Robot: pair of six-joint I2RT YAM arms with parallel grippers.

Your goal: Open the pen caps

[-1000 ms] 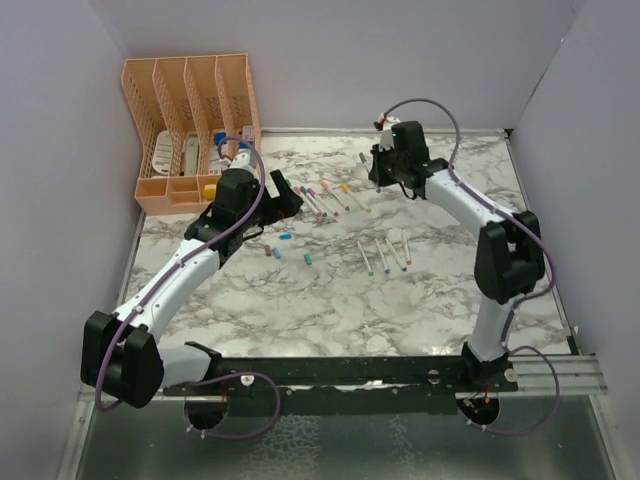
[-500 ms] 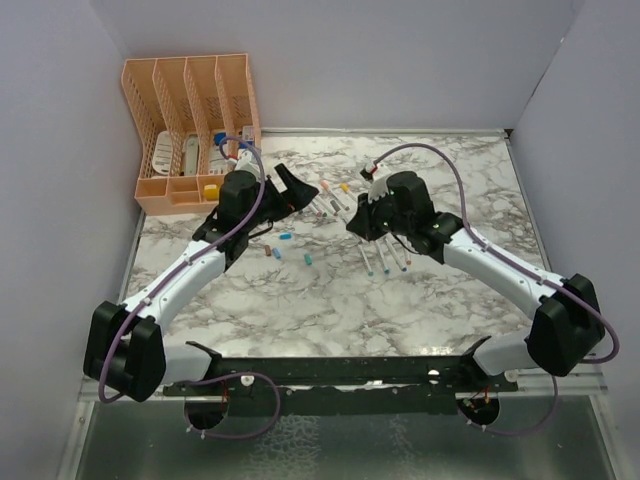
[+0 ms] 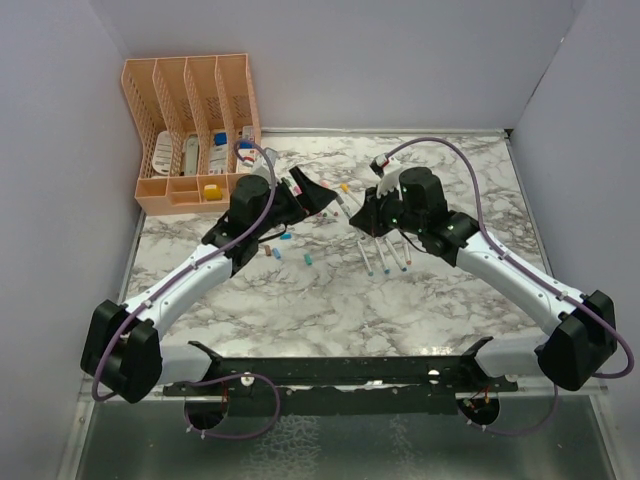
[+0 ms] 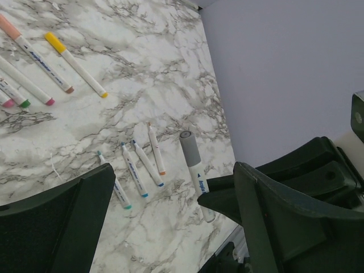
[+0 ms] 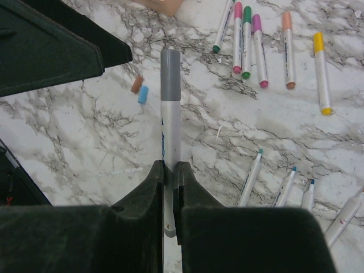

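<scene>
One grey-capped pen [image 5: 169,131] is pinched in the right gripper [image 5: 169,170]; the left gripper [image 4: 173,187] gapes wide near its cap [image 5: 170,74]

A broad gap is seen between the spread fingers [image 4: 62,222] of the left gripper [image 3: 311,190]. In line with it, just past the fingertips, the grey-capped pen [image 5: 170,119] is held off the worktop [image 5: 85,142] by the right gripper [image 5: 169,166], whose fingers are pressed together on the barrel. The way down is cluttered: four uncapped pens [image 4: 134,170] are laid below the right fingers, a row of capped pens [image 5: 246,40] beyond them, and four loose caps [image 5: 139,90] near the left fingers. Bare marble is left between these groups. The organiser [image 3: 190,120] is stood well behind the left fingers.
</scene>
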